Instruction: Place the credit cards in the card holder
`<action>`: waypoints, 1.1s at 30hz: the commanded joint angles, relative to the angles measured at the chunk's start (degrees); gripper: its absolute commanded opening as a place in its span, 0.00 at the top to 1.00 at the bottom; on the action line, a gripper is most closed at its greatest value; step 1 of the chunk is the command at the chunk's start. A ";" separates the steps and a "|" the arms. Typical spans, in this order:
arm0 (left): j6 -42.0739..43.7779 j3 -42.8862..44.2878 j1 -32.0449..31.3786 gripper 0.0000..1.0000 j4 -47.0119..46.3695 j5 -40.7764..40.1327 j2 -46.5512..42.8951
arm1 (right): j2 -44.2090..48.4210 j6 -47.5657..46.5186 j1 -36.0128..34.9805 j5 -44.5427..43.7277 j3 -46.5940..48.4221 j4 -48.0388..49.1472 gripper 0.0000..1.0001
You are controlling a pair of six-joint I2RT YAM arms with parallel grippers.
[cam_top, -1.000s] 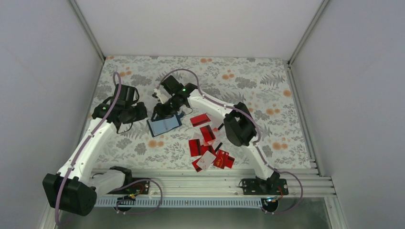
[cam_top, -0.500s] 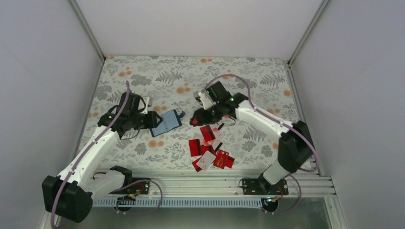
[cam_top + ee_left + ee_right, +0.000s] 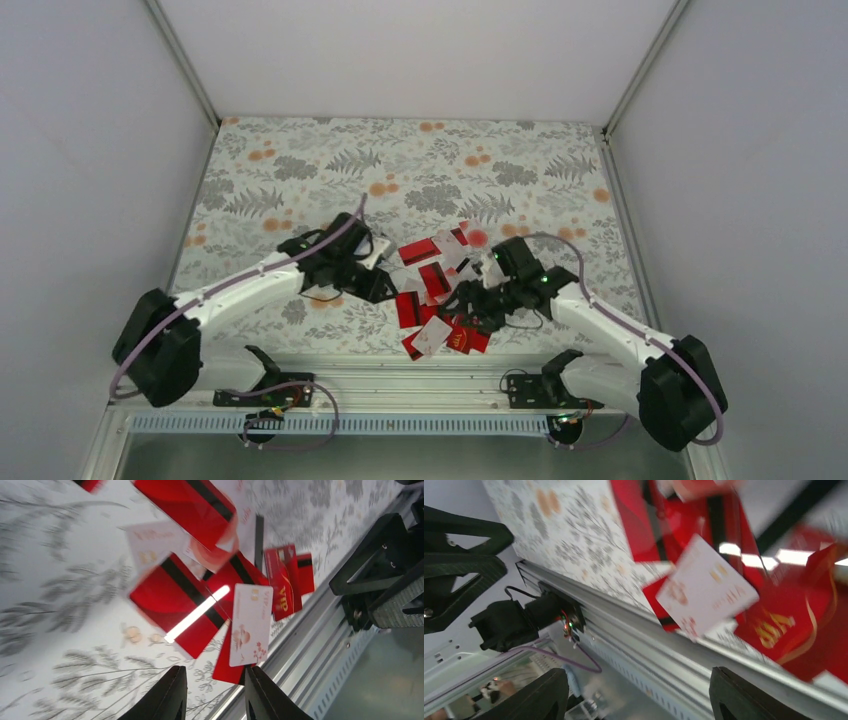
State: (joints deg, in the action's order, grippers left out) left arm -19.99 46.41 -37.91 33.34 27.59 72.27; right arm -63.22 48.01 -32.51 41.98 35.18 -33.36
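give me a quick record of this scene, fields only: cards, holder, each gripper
credit cards: loose overlapping pile, mostly red, some white, on the floral table toward its near edge
card holder: not visible in any view
left gripper: open, empty, beside the pile
right gripper: open wide, empty, at the pile
cards held: none

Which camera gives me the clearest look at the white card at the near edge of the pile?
Left wrist: the white card is sharp and whole, lying over red cards, its VIP print legible. Right wrist shows the card larger but motion-blurred. Top external shows it only as a small pale rectangle.
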 commanded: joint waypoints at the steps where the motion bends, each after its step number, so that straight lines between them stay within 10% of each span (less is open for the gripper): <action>1: 0.41 1.77 -5.91 0.71 -3.99 0.53 5.71 | 5.76 11.51 -1.07 5.85 -7.48 2.61 0.29; 10: -2.12 5.18 -14.72 0.74 -7.74 1.72 16.70 | 10.89 30.14 -9.89 4.41 -19.52 19.91 0.31; 33: -3.54 5.04 -16.87 0.86 -4.37 -0.69 23.29 | 6.05 38.73 -18.95 -13.65 -26.50 37.13 0.44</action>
State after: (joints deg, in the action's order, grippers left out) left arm -23.70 51.33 -54.22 28.47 27.53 94.63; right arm -55.51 84.64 -49.52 31.46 9.76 -1.78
